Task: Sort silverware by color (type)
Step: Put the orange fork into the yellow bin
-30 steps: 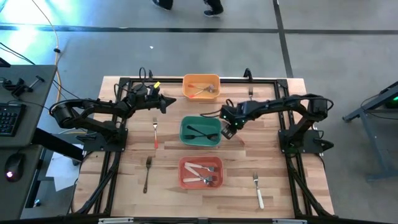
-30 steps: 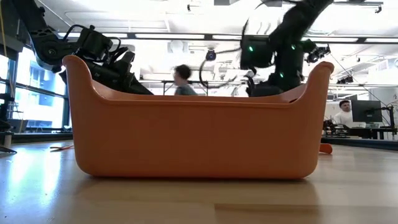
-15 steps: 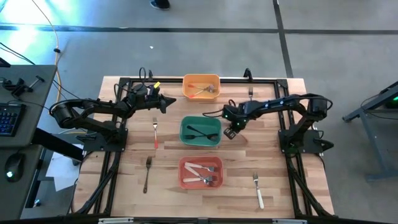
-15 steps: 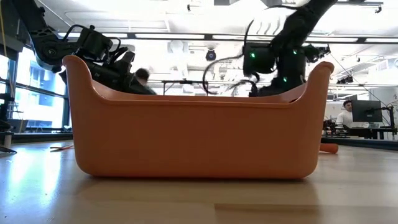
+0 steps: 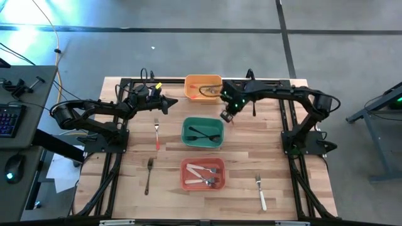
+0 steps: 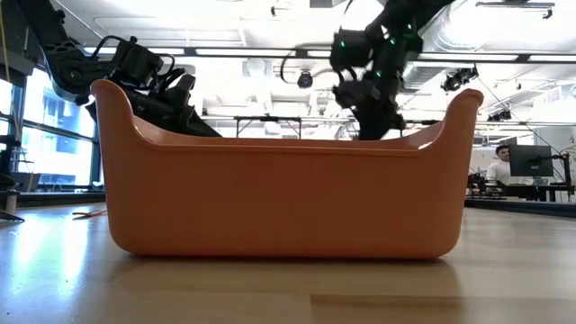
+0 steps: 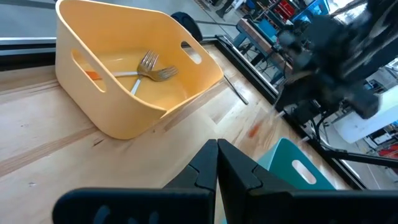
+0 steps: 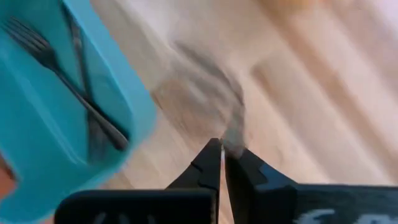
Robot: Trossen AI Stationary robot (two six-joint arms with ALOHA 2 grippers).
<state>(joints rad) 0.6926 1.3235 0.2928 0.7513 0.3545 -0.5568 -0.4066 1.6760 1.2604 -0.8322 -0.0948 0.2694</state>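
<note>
My right gripper hangs shut above the table between the green bin and the yellow-orange bin. A thin blurred piece of silverware sticks out past its fingertips. My left gripper waits shut and empty left of the yellow-orange bin, its fingertips well above the wood. Two forks lie in that bin, black forks in the green bin, and white-handled ones in the red bin. My right gripper pinches a slim piece of silverware between its two fingers, which slant down from above. A grey blurred end shows just beyond the fingertips. Which part the fingers are on is lost in the blur. The piece is lifted clear of the table.
Loose on the wood lie a red-orange-handled fork, a black fork at the near left and a white-handled fork at the near right. The red bin's wall fills the low view. A black frame borders the work area.
My right gripper stood open on the table just right of the green bin and shut there. It then rose and swung toward the far edge and the yellow-orange bin. The orange end that lay on the table at the right of the low view is gone.
</note>
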